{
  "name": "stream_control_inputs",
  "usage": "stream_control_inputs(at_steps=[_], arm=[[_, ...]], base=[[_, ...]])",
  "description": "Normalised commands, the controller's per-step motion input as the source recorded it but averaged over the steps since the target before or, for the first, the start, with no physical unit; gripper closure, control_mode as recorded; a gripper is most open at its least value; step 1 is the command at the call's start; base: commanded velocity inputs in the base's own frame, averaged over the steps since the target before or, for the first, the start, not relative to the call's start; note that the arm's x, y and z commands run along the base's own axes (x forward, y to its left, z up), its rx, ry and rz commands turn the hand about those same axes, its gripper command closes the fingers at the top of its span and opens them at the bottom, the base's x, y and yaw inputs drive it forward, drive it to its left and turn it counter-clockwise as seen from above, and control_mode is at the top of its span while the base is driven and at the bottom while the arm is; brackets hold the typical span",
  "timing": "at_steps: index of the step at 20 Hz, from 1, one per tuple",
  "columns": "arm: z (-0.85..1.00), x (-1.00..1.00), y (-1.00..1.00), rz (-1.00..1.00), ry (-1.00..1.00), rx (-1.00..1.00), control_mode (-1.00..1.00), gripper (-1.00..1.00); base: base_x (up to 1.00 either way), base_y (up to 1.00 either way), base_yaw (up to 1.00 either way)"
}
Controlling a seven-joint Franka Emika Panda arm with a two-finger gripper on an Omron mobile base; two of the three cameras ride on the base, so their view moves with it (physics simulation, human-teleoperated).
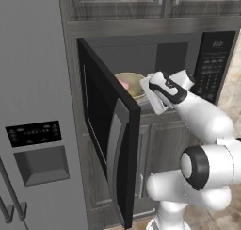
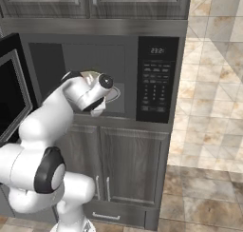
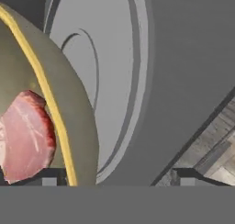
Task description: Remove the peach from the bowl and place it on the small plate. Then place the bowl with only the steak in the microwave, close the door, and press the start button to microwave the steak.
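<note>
The olive-yellow bowl (image 1: 132, 82) sits inside the black microwave (image 1: 214, 64) on the glass turntable (image 3: 114, 81). The pink steak (image 3: 27, 136) lies in the bowl (image 3: 78, 117). My gripper (image 3: 118, 182) reaches into the oven cavity at the bowl's rim. It is open, with its fingertips (image 3: 49, 182) far apart. The yellow rim passes between them, close to the left tip. The door (image 1: 108, 130) stands swung wide open to the left. The peach and the small plate are out of view.
The keypad panel (image 2: 156, 79) is at the microwave's right side. Dark wood cabinets (image 2: 128, 164) are below and above the oven. A grey fridge (image 1: 33, 130) stands to the left of the open door. Tiled wall and floor (image 2: 209, 131) lie to the right.
</note>
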Motion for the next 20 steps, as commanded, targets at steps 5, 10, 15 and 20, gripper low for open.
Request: stream_control_inputs(at_steps=[5, 10, 15, 20], arm=[[0.59, -0.80, 0.00, 0.00, -0.11, -0.02, -1.00, -1.00], [0.68, -0.99, 0.00, 0.00, -0.10, -0.15, -1.00, -1.00], [0.53, -1.00, 0.00, 0.00, -0.11, -0.30, -1.00, -1.00], [0.33, -1.00, 0.02, 0.01, -0.21, -0.46, -1.00, -1.00]], base=[[0.00, 0.00, 0.00], [0.00, 0.00, 0.00], [0.00, 0.00, 0.00], [0.00, 0.00, 0.00]])
